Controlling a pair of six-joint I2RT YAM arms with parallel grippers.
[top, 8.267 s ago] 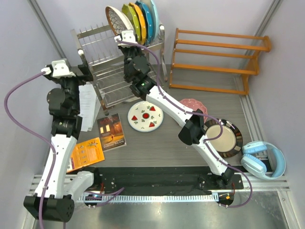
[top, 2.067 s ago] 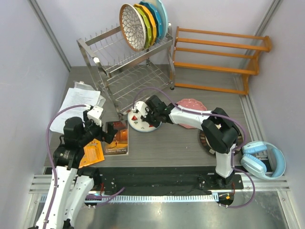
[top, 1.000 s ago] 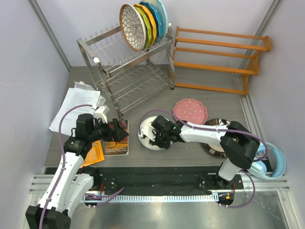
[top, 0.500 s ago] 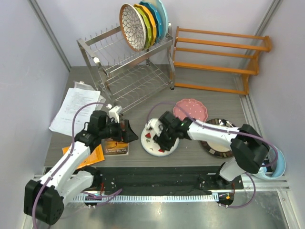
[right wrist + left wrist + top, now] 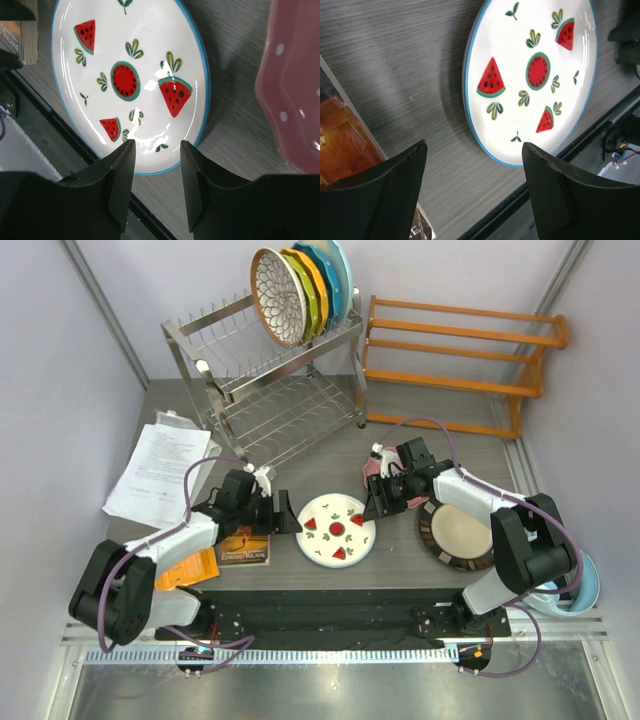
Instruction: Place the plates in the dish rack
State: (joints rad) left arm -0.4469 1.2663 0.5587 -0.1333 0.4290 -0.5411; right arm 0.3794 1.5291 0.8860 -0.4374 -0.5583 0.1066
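Note:
The white plate with red watermelon slices [image 5: 337, 529] lies flat on the table close to its front edge. My left gripper [image 5: 284, 519] is low at the plate's left rim, open and empty; in the left wrist view the plate [image 5: 530, 75] sits just beyond the gripper [image 5: 475, 165]. My right gripper [image 5: 378, 503] hangs open over the plate's right rim [image 5: 130, 75], gripper [image 5: 156, 145] holding nothing. The pink dotted plate [image 5: 295, 100] lies under the right arm. The dark-rimmed beige plate [image 5: 460, 533] rests at the right. The petal-pattern plate [image 5: 278, 297] stands in the dish rack [image 5: 230, 390].
Yellow-green, orange and blue plates [image 5: 318, 282] stand in the rack's top tier. An orange wooden shelf [image 5: 460, 350] is at the back right. A book [image 5: 243, 545], an orange leaflet [image 5: 190, 567] and papers [image 5: 160, 470] lie left. Blue headphones [image 5: 585, 585] sit at the far right.
The right gripper opened and let go of the watermelon plate, which went from tilted to flat, and drew back to the right. The left gripper moved right up to the plate's rim.

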